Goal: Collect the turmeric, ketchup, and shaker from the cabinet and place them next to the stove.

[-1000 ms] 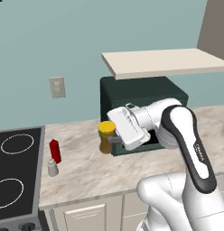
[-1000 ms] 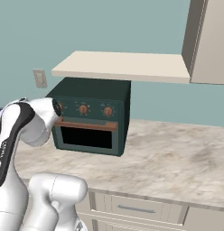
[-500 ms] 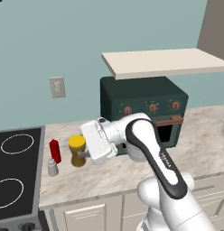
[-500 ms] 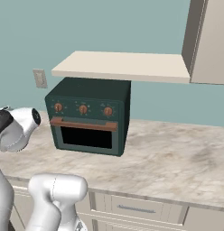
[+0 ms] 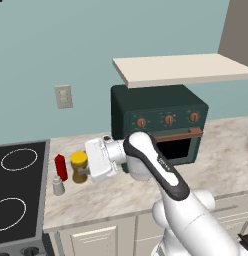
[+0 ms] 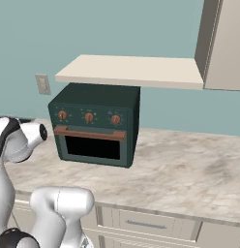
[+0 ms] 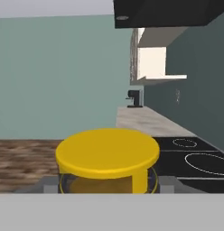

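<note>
Gripper [image 5: 87, 169] clamped on turmeric [image 5: 79, 166], jaws closed around jar. Held just right of ketchup [image 5: 61, 167] and shaker [image 5: 58, 186], near stove [image 5: 18, 195].

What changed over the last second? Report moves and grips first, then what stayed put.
The gripper carried the turmeric leftward from in front of the toaster oven to beside the ketchup and shaker, near the stove. It stayed shut on the jar throughout. The ketchup, shaker, toaster oven and cabinet shelf did not move.
</note>
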You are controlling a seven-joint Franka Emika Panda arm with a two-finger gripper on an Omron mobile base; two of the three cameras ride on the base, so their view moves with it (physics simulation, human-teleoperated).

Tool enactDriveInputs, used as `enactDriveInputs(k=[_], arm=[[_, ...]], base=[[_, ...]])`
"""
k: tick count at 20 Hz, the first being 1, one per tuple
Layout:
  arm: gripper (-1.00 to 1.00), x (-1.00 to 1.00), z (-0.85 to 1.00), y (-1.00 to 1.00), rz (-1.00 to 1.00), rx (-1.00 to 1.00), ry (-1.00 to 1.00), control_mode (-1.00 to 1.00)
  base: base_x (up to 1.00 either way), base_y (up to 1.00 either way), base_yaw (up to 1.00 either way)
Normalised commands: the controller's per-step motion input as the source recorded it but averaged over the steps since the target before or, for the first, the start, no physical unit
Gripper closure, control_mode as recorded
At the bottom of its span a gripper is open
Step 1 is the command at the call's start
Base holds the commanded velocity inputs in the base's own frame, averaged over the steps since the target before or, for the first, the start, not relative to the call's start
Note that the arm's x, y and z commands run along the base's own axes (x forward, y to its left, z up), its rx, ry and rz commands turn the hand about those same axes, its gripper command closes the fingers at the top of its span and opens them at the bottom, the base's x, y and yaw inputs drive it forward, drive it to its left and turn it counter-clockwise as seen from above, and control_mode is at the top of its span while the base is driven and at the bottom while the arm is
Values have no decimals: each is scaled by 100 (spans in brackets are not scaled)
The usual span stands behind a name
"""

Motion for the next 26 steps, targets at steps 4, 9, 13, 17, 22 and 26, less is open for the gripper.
enactDriveInputs(k=[4,9,13,17,22,26], arm=[[100,67,-41,0,0,0,0,-100],[100,58,-42,0,0,0,-1,-100],[100,39,-47,0,0,0,-5,-100],[100,33,-49,3,0,0,-1,-100],[100,15,-38,5,0,0,0,-100],[100,0,-37,0,0,-3,0,-100]], base=[[0,0,0],[0,0,0],[0,0,0],[0,0,0],[0,0,0],[0,0,0]])
